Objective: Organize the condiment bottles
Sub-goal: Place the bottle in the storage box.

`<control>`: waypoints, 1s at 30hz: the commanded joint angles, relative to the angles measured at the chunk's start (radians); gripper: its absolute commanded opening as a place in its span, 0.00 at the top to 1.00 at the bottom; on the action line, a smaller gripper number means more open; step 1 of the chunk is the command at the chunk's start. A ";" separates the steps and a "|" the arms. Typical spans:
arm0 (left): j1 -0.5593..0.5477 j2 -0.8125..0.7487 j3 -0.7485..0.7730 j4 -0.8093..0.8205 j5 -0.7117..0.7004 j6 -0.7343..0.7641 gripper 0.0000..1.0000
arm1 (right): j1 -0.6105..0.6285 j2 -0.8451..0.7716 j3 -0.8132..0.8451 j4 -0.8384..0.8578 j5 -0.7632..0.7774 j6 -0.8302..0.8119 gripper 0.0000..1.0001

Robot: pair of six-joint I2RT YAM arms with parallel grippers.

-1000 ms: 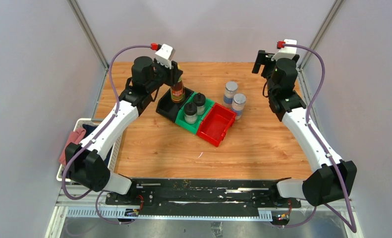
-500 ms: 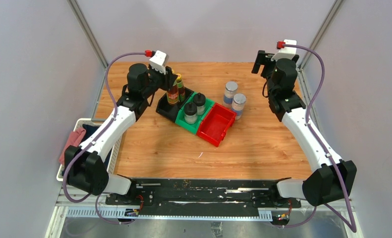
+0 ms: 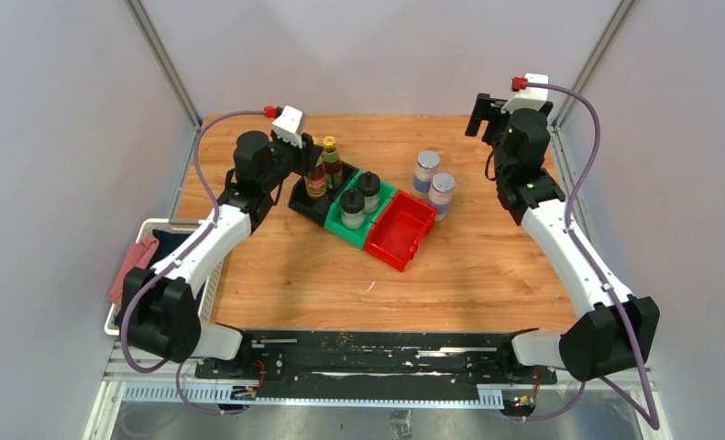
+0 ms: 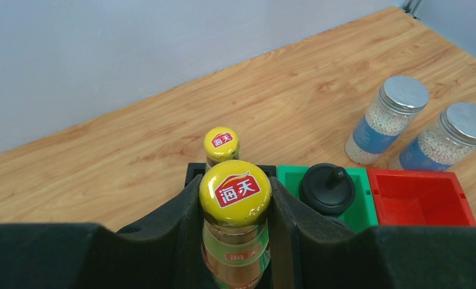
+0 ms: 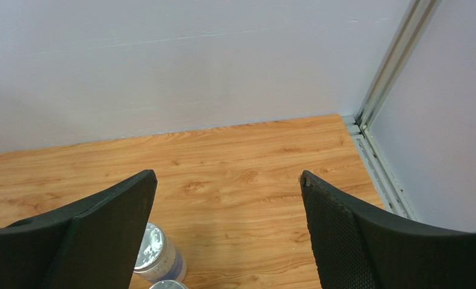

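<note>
1. The left gripper (image 3: 311, 168) is clamped on a brown bottle (image 4: 234, 241). Its 2 black fingers (image 4: 163, 232) press the neck from both sides, just under the yellow cap. The bottle is upright over the black bin (image 3: 302, 203). Whether its base rests on the bin floor cannot be told.
2. Just behind it, a second brown bottle (image 4: 221, 144) stands upright in the same bin, apart from the fingers.
3. The green bin (image 4: 363, 208) touches the black bin and holds 2 black-capped bottles (image 3: 352, 209). The red bin (image 4: 417, 198) adjoins the green bin.
4. Beyond the red bin, 2 shakers (image 4: 387, 119) stand side by side on the table (image 3: 487, 261).
5. The right gripper (image 5: 229, 186) hangs above the far right of the table. Its fingers are spread wide and grasp nothing. 2 shaker lids show below its left finger.
6. The table is light wood. A white basket (image 3: 120, 307) sits at its left edge. Grey walls (image 5: 193, 60) enclose it, and an aluminium post (image 5: 387, 75) stands at the far right corner.
</note>
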 commanded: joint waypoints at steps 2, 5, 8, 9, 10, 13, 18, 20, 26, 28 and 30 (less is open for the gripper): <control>0.025 -0.058 -0.039 0.236 0.020 0.006 1.00 | 0.003 -0.023 -0.011 0.021 0.006 0.011 0.07; 0.031 -0.059 -0.076 0.299 0.031 0.002 1.00 | 0.003 -0.023 -0.012 0.021 0.005 0.008 0.07; 0.034 -0.056 -0.105 0.349 0.037 -0.005 1.00 | 0.003 -0.023 -0.012 0.023 0.009 0.008 0.07; 0.034 -0.053 -0.108 0.356 0.040 -0.004 1.00 | 0.003 -0.023 -0.013 0.023 0.010 0.007 0.07; 0.035 -0.050 -0.112 0.366 0.041 -0.004 1.00 | 0.002 -0.024 -0.013 0.023 0.010 0.007 0.07; 0.035 -0.043 -0.130 0.406 0.031 -0.004 1.00 | 0.003 -0.021 -0.015 0.023 0.010 0.007 0.07; 0.037 -0.034 -0.151 0.442 0.018 -0.004 1.00 | 0.003 -0.020 -0.014 0.024 0.013 0.007 0.07; 0.037 -0.032 -0.165 0.464 0.004 -0.004 1.00 | 0.003 -0.021 -0.015 0.023 0.013 0.008 0.07; 0.040 -0.012 -0.194 0.521 -0.017 -0.036 1.00 | 0.003 -0.020 -0.016 0.023 0.015 0.007 0.07; 0.042 -0.004 -0.203 0.540 -0.024 -0.039 1.00 | 0.003 -0.020 -0.016 0.023 0.017 0.006 0.07; 0.043 0.006 -0.214 0.558 -0.031 -0.041 1.00 | 0.003 -0.020 -0.017 0.024 0.018 0.005 0.07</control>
